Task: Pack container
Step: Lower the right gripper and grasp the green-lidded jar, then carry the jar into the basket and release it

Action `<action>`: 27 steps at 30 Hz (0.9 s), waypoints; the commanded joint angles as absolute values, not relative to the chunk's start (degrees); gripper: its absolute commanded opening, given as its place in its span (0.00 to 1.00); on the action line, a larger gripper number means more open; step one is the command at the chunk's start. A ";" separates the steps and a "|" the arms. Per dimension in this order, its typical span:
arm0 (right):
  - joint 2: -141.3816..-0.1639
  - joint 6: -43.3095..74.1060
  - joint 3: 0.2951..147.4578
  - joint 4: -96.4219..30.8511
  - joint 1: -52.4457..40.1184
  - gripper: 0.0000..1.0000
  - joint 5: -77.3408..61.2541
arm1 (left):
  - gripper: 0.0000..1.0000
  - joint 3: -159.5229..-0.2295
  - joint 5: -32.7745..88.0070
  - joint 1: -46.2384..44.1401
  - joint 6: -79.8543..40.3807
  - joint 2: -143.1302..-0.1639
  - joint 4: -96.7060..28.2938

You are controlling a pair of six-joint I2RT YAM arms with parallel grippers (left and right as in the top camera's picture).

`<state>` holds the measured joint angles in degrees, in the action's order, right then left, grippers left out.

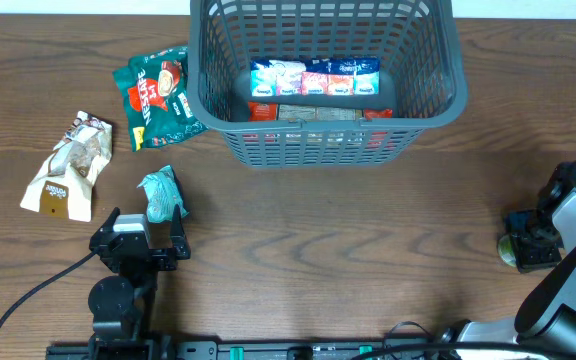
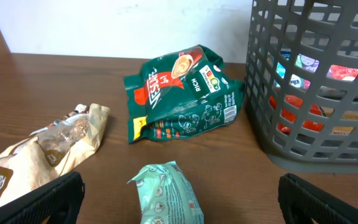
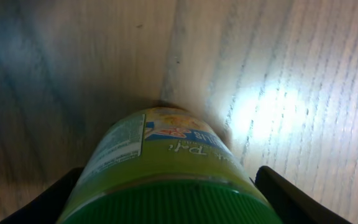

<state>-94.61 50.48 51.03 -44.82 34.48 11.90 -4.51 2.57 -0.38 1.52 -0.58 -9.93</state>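
The container (image 1: 318, 143) is a dark grey slotted basket at the back centre, and it also shows in the left wrist view (image 2: 309, 93). It holds a row of blue-and-white packets (image 1: 314, 77) and red items. My left gripper (image 1: 149, 222) is open, with its fingers (image 2: 180, 208) wide apart and pointing towards a small mint-green packet (image 1: 160, 195) (image 2: 166, 194) lying on the table. My right gripper (image 1: 530, 248) (image 3: 169, 190) is shut on a yellow-green jar with a green lid (image 1: 509, 252) (image 3: 160, 149) at table level on the far right.
A green Nescafe bag (image 1: 158, 97) (image 2: 182, 90) lies just left of the basket. A beige and brown snack bag (image 1: 68, 165) (image 2: 42, 149) lies at the far left. A black cable (image 1: 28, 295) runs along the front left.
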 commanded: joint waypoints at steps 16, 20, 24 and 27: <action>-82.56 34.81 76.62 -52.77 28.91 0.01 5.78 | 0.99 -3.11 2.31 -0.08 1.89 -0.23 -10.37; -81.43 27.66 86.63 -55.68 24.53 0.01 5.74 | 0.99 -3.11 2.31 -0.08 1.89 -0.23 -10.37; -81.32 19.64 96.79 -58.35 17.74 0.01 5.76 | 0.99 -3.11 2.31 -0.08 1.89 -0.23 -10.37; -81.34 16.40 103.96 -60.10 11.92 0.01 5.78 | 0.99 -3.11 2.31 -0.08 1.89 -0.23 -10.37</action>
<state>-82.96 23.16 98.61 -59.68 15.66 5.98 -4.51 2.57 -0.38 1.52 -0.58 -9.93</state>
